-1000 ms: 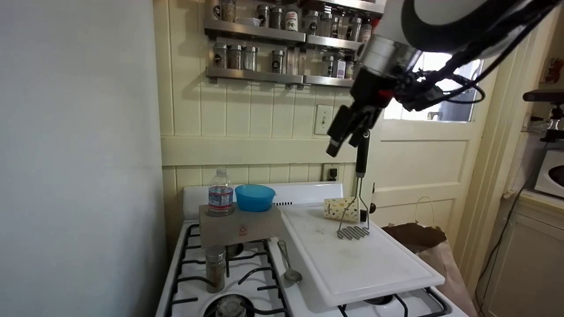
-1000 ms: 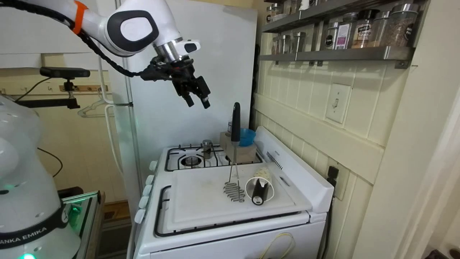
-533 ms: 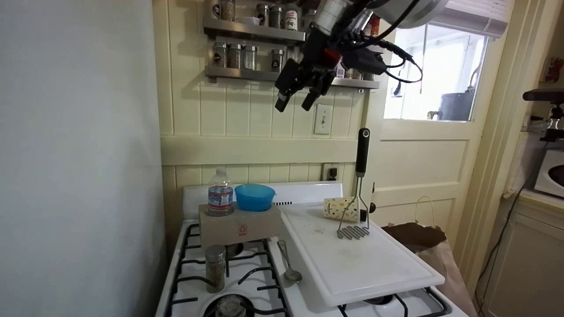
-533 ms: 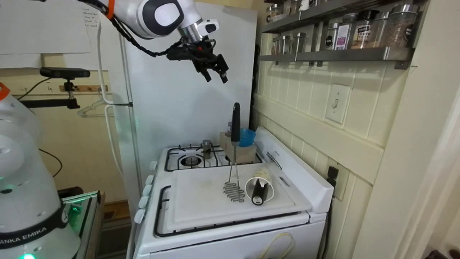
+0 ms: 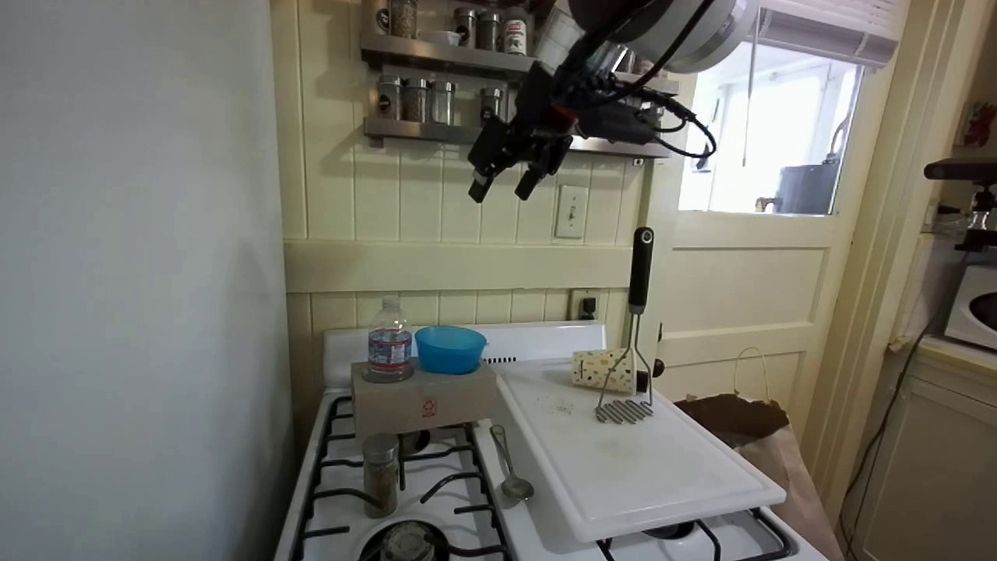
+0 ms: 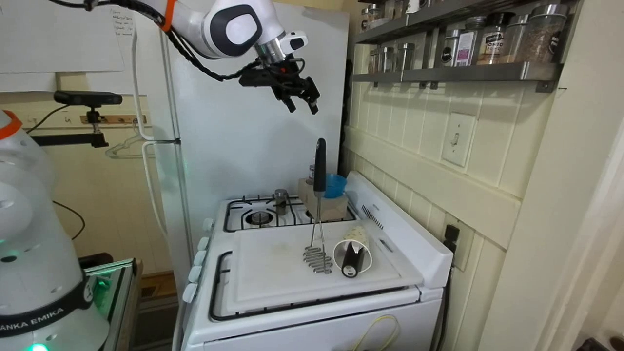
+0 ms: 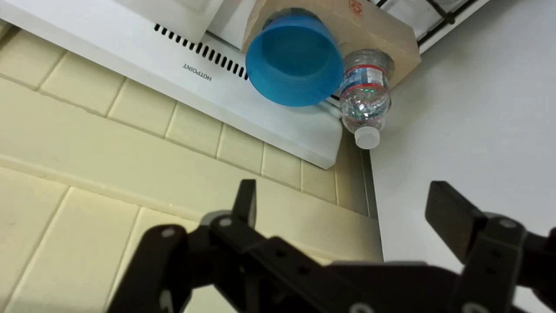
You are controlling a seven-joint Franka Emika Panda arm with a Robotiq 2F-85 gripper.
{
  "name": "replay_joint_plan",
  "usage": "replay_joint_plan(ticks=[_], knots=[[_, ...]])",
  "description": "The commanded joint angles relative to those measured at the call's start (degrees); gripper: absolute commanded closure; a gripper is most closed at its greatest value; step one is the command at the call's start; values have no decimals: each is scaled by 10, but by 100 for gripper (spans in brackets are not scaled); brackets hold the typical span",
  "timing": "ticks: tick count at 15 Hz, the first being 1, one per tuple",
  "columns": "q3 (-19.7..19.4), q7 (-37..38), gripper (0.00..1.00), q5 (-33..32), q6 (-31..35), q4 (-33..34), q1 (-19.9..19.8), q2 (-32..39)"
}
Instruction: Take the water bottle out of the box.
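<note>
The water bottle [image 5: 389, 343], clear with a red-and-blue label and a white cap, stands upright in a round opening in the box top. The brown cardboard box [image 5: 424, 401] sits on the back of the stove. In the wrist view the bottle [image 7: 365, 93] is at upper right, its lower end sunk in the box [image 7: 382, 30]. In an exterior view the bottle [image 6: 311, 171] is mostly hidden behind the masher handle. My gripper [image 5: 502, 191] is open and empty, high above the box and offset from the bottle. It also shows in the wrist view [image 7: 343, 187].
A blue bowl [image 5: 450, 349] sits in the box beside the bottle. A masher [image 5: 639, 273] stands upright on the white cutting board [image 5: 623, 475], near a tipped speckled cup [image 5: 596, 370]. A spice jar [image 5: 381, 475] and spoon [image 5: 510, 467] are in front. Shelves [image 5: 452, 131] and fridge [image 6: 253, 146] stand close.
My open gripper has risen and moved away from above the masher toward the fridge side. Over the last half second it has shifted only slightly further that way. The bottle and box have not moved.
</note>
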Motion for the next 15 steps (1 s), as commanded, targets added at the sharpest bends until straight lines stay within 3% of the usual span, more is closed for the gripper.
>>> replay_joint_plan(ticks=[1, 8, 9, 15], knots=[[4, -27, 0, 18, 28, 67, 10, 102], [45, 9, 0, -32, -45, 204, 5, 244], [44, -7, 0, -12, -10, 157, -1, 208], [48, -16, 0, 0, -30, 192, -5, 253]])
